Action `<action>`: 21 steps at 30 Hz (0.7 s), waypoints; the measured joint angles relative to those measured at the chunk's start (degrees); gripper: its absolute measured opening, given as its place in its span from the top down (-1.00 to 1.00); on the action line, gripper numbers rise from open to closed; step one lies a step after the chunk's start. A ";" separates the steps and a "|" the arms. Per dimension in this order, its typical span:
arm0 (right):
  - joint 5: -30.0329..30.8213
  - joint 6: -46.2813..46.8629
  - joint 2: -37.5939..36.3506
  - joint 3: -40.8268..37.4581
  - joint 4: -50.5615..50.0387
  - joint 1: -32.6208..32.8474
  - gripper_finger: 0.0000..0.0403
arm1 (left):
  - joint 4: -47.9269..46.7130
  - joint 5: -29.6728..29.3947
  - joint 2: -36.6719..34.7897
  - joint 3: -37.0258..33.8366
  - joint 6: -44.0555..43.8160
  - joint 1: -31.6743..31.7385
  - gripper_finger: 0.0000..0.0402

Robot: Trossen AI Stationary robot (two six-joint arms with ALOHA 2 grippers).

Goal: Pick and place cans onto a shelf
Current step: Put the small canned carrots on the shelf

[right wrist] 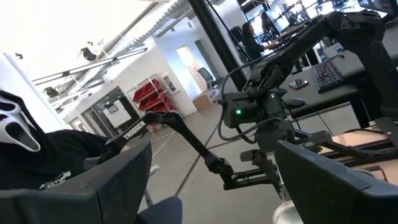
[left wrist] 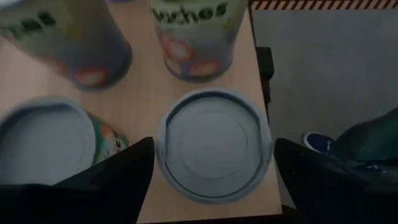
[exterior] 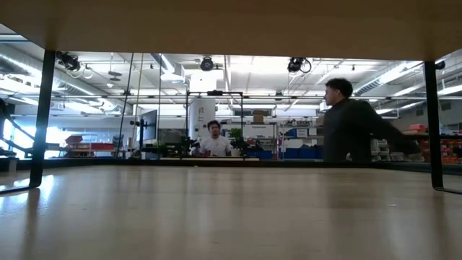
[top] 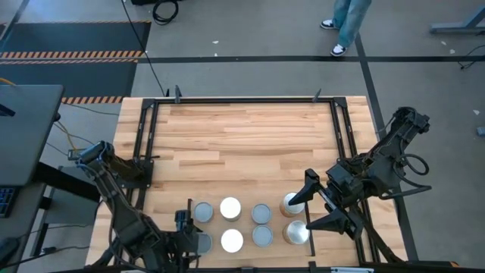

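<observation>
Several cans stand in two rows at the near edge of the light-wood shelf panel [top: 242, 144]. Some have grey tops [top: 261, 213], some white tops [top: 230, 208]. My left gripper [top: 195, 240] is open at the rows' left end. In the left wrist view its fingers [left wrist: 124, 174] stand on either side of a grey-topped can [left wrist: 214, 146], which stands upright on the wood. My right gripper [top: 315, 205] is open, level, just right of the two right-end cans [top: 292, 203]; it also shows in the right wrist view [right wrist: 211, 180].
Thin black rails [top: 342, 136] bound the panel on the left, right and far sides. Other printed cans [left wrist: 193, 31] stand close around the can between my left fingers. The table's near edge [left wrist: 255, 124] is close beside it. A person stands on the floor beyond the table [top: 345, 23].
</observation>
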 joint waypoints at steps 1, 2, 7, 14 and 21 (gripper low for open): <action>0.00 -0.02 0.00 0.00 0.00 0.00 -0.73 | -0.17 -0.30 0.00 0.42 0.69 0.00 -0.67; 0.00 -0.04 0.00 0.00 0.00 0.00 -0.73 | -0.23 -0.60 0.00 0.93 1.02 0.00 -0.67; 0.00 -0.05 0.00 0.00 0.00 0.00 -0.73 | -3.22 -1.60 0.00 4.65 2.24 0.22 -0.67; 2.09 -0.09 0.00 0.00 2.51 -0.07 -0.73 | -11.38 -9.58 -0.07 15.01 3.09 0.15 -0.60; 5.47 -1.20 -0.02 0.00 3.01 -0.68 -0.73 | -11.41 -8.70 -3.10 17.69 9.53 1.88 -0.39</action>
